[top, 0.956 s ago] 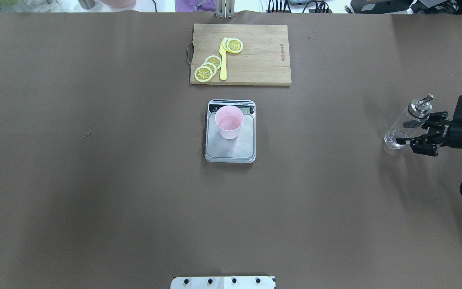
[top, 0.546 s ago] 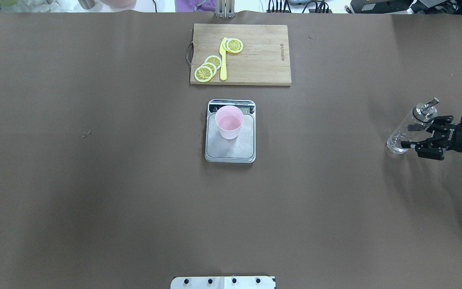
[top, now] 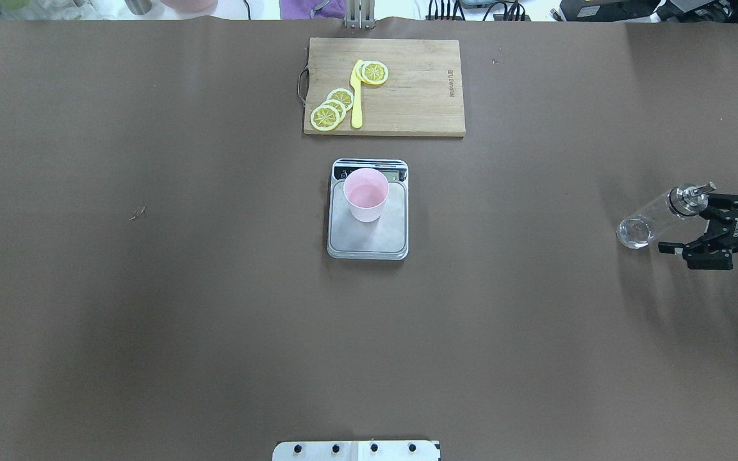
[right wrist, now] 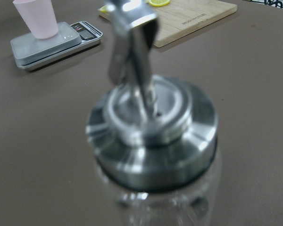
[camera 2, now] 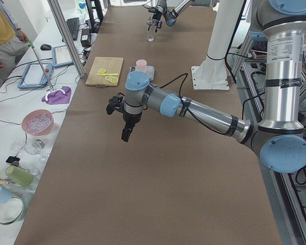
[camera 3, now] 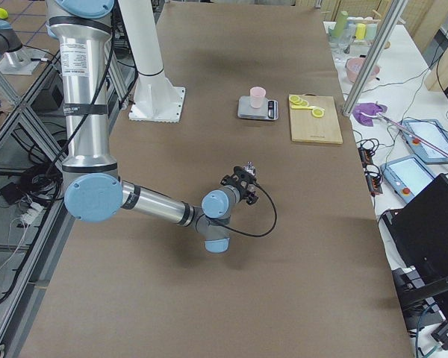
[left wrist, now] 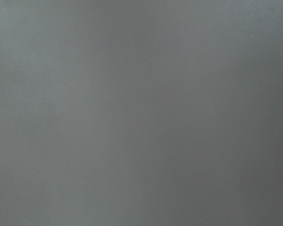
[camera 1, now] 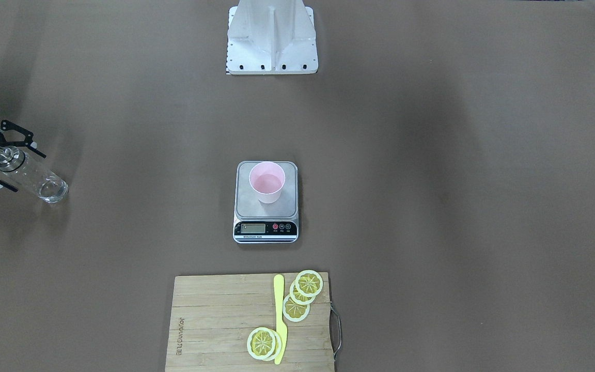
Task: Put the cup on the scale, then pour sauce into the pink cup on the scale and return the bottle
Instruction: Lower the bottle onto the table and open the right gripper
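Nearest the robot's base, one left gripper (camera 2: 126, 133) hangs over the table (top: 151, 288); its fingers stand wide open. Farther out, at the right edge, one right gripper (top: 684, 225) has its fingers spread wide beside the cap of one upright bottle (top: 647, 224), not clamping it. At mid-table one pink cup (top: 366, 194) stands on one scale (top: 375, 240). Beyond lies one board (top: 414, 89) with one yellow knife (top: 357, 96) and five lemon slices (top: 325, 118)

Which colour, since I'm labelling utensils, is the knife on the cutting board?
Yellow knife; clearest in front-facing view.
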`<action>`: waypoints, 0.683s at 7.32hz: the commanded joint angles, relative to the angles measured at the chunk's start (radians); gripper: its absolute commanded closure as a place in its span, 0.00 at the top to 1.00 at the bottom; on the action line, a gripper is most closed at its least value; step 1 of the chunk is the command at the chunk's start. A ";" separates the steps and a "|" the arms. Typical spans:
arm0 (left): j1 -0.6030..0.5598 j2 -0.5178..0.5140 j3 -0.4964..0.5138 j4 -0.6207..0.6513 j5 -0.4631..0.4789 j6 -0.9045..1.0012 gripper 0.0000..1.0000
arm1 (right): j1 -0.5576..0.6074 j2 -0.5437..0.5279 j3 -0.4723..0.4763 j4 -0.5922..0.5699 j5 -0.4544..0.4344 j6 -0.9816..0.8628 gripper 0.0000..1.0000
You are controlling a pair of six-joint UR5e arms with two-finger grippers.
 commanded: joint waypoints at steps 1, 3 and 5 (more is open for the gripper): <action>-0.001 0.000 -0.001 0.000 -0.001 0.000 0.98 | 0.006 -0.080 0.004 0.064 0.015 0.000 1.00; -0.001 0.001 -0.004 0.002 -0.004 0.000 0.98 | 0.102 -0.103 -0.004 0.028 0.033 0.002 1.00; 0.001 0.001 0.000 0.003 -0.007 -0.002 0.98 | 0.260 -0.056 -0.007 -0.217 0.079 0.002 0.99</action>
